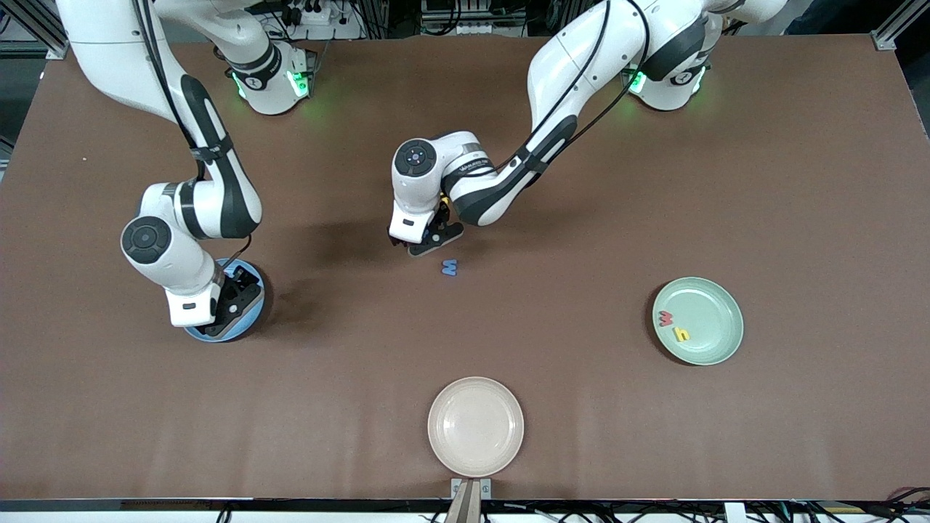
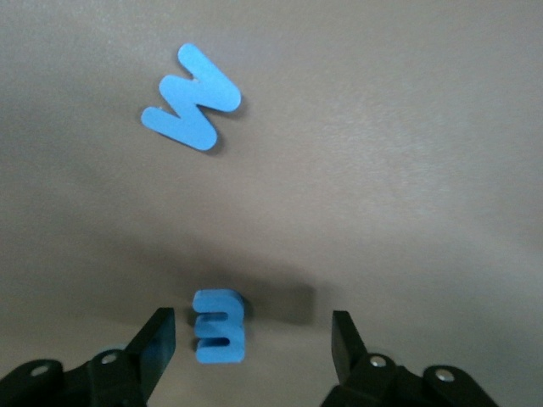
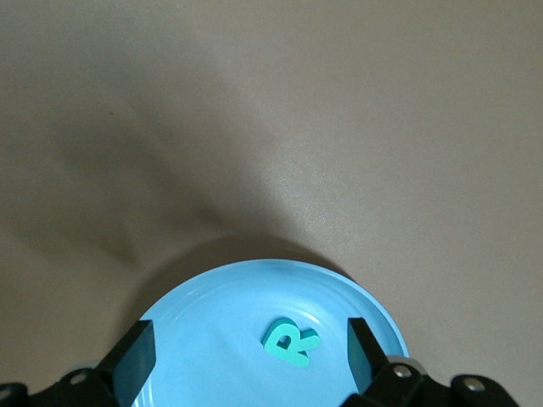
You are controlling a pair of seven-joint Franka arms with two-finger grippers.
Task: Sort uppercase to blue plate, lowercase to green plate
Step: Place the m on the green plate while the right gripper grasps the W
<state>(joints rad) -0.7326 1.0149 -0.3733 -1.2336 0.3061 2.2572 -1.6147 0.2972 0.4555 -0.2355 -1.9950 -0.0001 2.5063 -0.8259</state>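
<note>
Two end effectors in view, both with fingers spread and gripping nothing. Left end effector [image 1: 429, 243] low over the brown table [image 1: 654, 181] near its middle; in the left wrist view, fingers [image 2: 157, 339] parted wide with a small blue lowercase letter [image 2: 221, 326] lying on the table between them, close to one finger but apparently not touching it, well apart from the other finger. Which letter exactly is hard to tell from this angle, possibly an m. Blue W [image 2: 192, 97] flat on the table just ahead of that end effector, seen in the front view [image 1: 450, 267] slightly nearer the front camera than the fingers.

Right end effector [image 1: 236, 294] directly above the blue plate [image 1: 247, 327] toward the right arm's end of the table, fingers [image 3: 136, 360] released and wide apart. Teal-green R [image 3: 291, 341] flat inside the plate [image 3: 204, 314], below and between the open fingers, touching neither.

Green plate [image 1: 716, 319] toward the left arm's end of the table, well apart from both end effectors, holding a red lowercase w [image 1: 665, 317] and a yellow h [image 1: 681, 334] side by side near its rim. Cream plate [image 1: 476, 426] bare, at the table edge nearest the front camera, well clear of the left end effector.
</note>
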